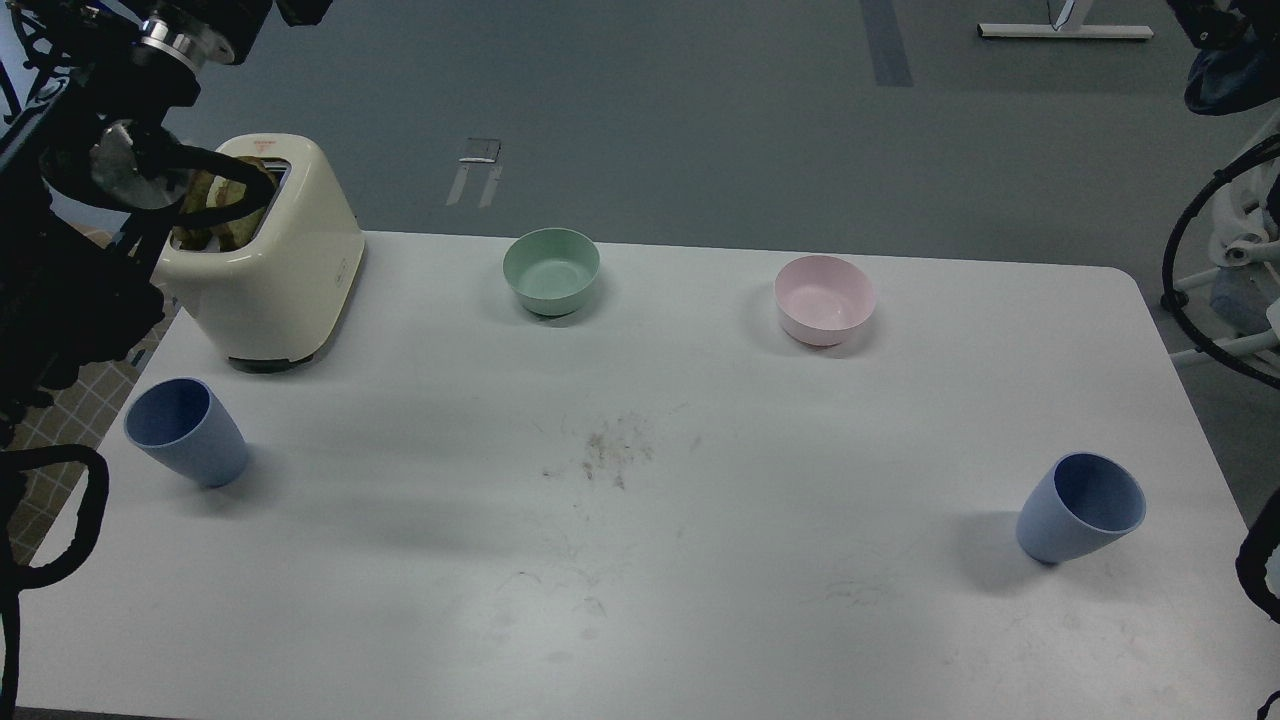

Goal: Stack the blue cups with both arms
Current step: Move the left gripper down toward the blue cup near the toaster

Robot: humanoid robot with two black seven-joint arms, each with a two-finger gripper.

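Note:
Two blue cups stand upright on the white table (640,620), far apart. One blue cup (185,432) is near the left edge, in front of the toaster. The other blue cup (1082,507) is near the right edge. Neither cup is held or touched. My left arm (70,250) shows as black links and cables along the left edge, rising past a silver wrist ring (170,40) out of the top of the frame. Only dark parts of my right arm (1225,60) show, along the right edge. No fingers of either gripper are visible.
A cream toaster (270,260) with bread in its slots stands at the back left, close to the left arm. A mint-green bowl (551,270) and a pale pink bowl (824,298) sit along the far side. Greyish scuffs (605,455) mark the table's middle.

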